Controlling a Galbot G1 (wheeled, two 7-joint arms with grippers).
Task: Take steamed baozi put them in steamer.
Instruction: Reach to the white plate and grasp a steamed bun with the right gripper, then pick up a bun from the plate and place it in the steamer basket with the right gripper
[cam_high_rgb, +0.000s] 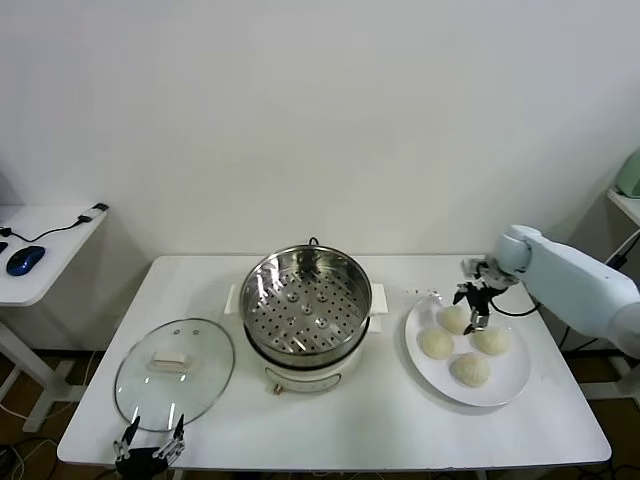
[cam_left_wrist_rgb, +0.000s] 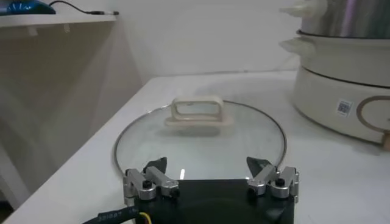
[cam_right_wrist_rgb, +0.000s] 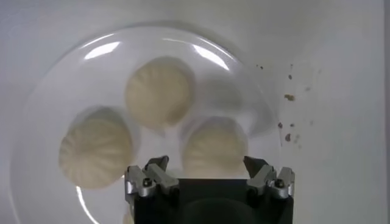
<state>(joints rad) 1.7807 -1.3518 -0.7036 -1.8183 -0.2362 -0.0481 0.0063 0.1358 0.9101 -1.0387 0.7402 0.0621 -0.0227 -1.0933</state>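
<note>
Four steamed baozi (cam_high_rgb: 463, 345) sit on the white plate (cam_high_rgb: 512, 385) at the table's right side, beside the steamer (cam_high_rgb: 305, 305), whose perforated tray holds nothing. Right gripper (cam_high_rgb: 474, 305) hovers over the bun at the back of the plate, jaws spread wide, gripping nothing. Left gripper (cam_high_rgb: 150, 445) is parked at the table's front left edge, jaws open, just beside the glass lid (cam_high_rgb: 174, 373).

Steamer (cam_high_rgb: 306, 305) shiny perforated metal; lid (cam_high_rgb: 175, 373) clear glass; baozi (cam_high_rgb: 436, 343) matt, pleated dough.
</note>
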